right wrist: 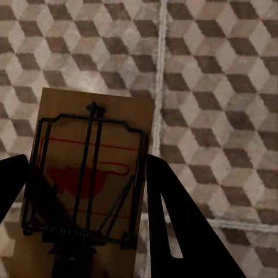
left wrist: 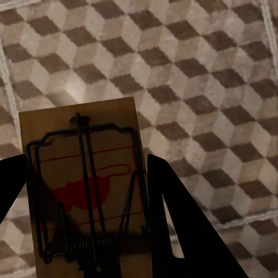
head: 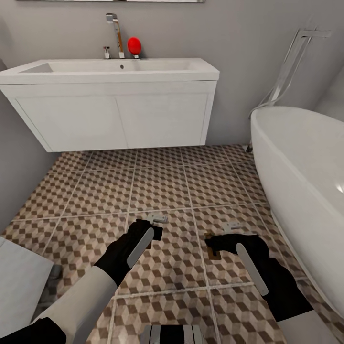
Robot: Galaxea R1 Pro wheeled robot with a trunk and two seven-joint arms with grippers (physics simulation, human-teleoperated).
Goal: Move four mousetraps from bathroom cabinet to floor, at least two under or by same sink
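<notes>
The bathroom floor (head: 162,191), tiled in a brown, beige and grey cube pattern with pale grout lines, is spreading across the head view. A white bathtub (head: 306,181) is curving along the right side, with a chrome filler pipe (head: 291,62) rising behind it against the grey wall. A white vanity cabinet (head: 114,114) is hanging on the wall ahead, carrying the sink (head: 110,67) with a chrome faucet (head: 116,33) and a red rounded object (head: 134,45) just beside the faucet.

Both arms are reaching forward and down over the tiles. The left claw (head: 152,228) is gripping a mousetrap (left wrist: 87,191): in the left wrist view the tan board with dark wire parts and a red print is sitting between the two black fingers (left wrist: 185,231), which are pressing its long edges. The right claw (head: 217,246) is holding a second mousetrap (right wrist: 87,185) in the same way, its board clamped between dark fingers (right wrist: 185,231) above a grout line. Whether either board is touching the floor cannot be told.
</notes>
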